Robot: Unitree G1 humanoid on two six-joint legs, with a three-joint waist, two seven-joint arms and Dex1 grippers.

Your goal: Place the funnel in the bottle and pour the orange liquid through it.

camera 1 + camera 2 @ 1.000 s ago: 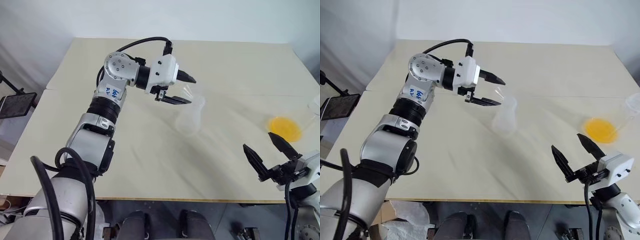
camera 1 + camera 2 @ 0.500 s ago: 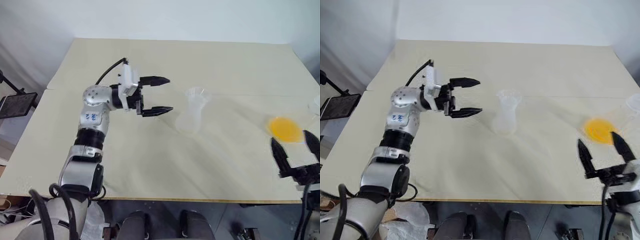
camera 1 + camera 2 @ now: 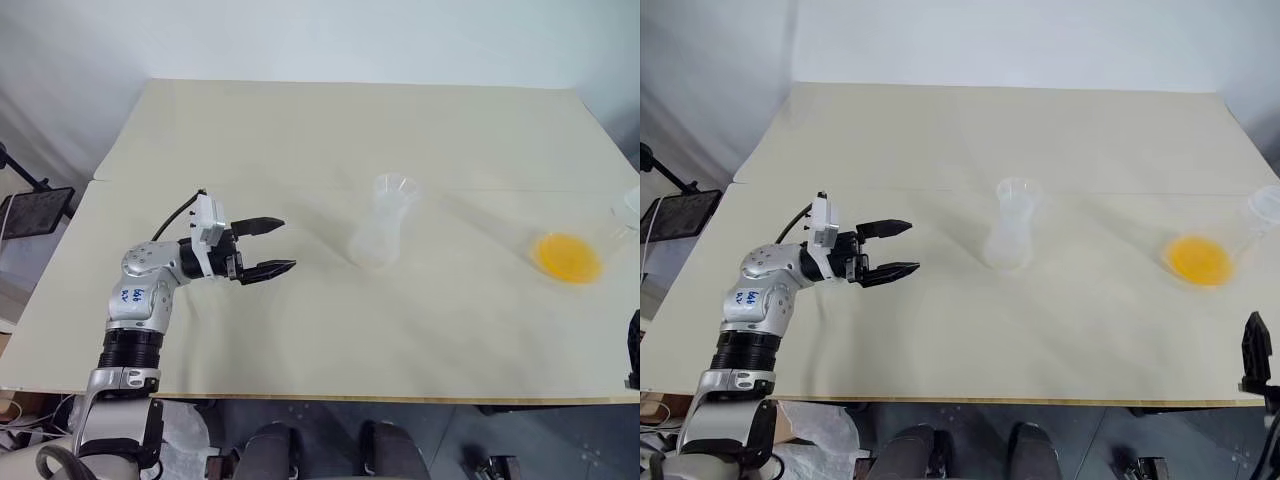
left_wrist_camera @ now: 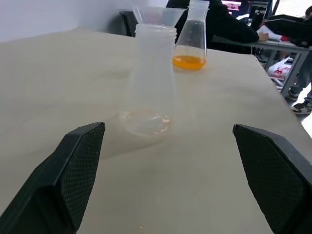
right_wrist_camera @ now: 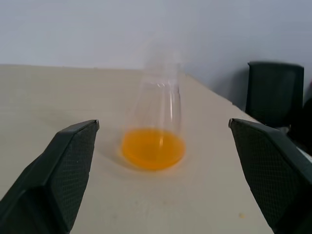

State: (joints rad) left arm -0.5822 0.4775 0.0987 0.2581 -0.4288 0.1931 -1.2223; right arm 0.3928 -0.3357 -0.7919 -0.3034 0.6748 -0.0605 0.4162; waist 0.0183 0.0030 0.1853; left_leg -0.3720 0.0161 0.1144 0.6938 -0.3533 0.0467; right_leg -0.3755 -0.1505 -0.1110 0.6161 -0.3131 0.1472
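The funnel (image 3: pixel 393 187) sits in the neck of the bottle (image 3: pixel 380 235), its flared mouth resting on the rim, so the first half of the job looks done. The bottle stands upright near the middle of the bench (image 3: pixel 330 130), free of either hand, which leaves room around it for a pour from above.

The orange liquid (image 3: pixel 568 257) lies as a shallow pool in the bottom of a clear flask (image 5: pixel 157 122), which stands well to the right of the bottle, close to the bench's right edge. It stands upright with nothing touching it, within reach of the arm that will most likely lift it.

The left hand (image 3: pixel 268 247) hovers well to the left of the bottle, low over the bench, pointing level toward the bottle. Its two fingers are spread wide with nothing between them; in the left wrist view the bottle stands framed in the gap, with the flask behind it.

The right hand (image 5: pixel 161 204) is also spread wide and empty. In its wrist view it faces the flask squarely, the flask centred between the fingers but some way ahead, not yet touched. Judging from this, the next step is to move that hand forward around the flask, close, lift, and tip it over the funnel.
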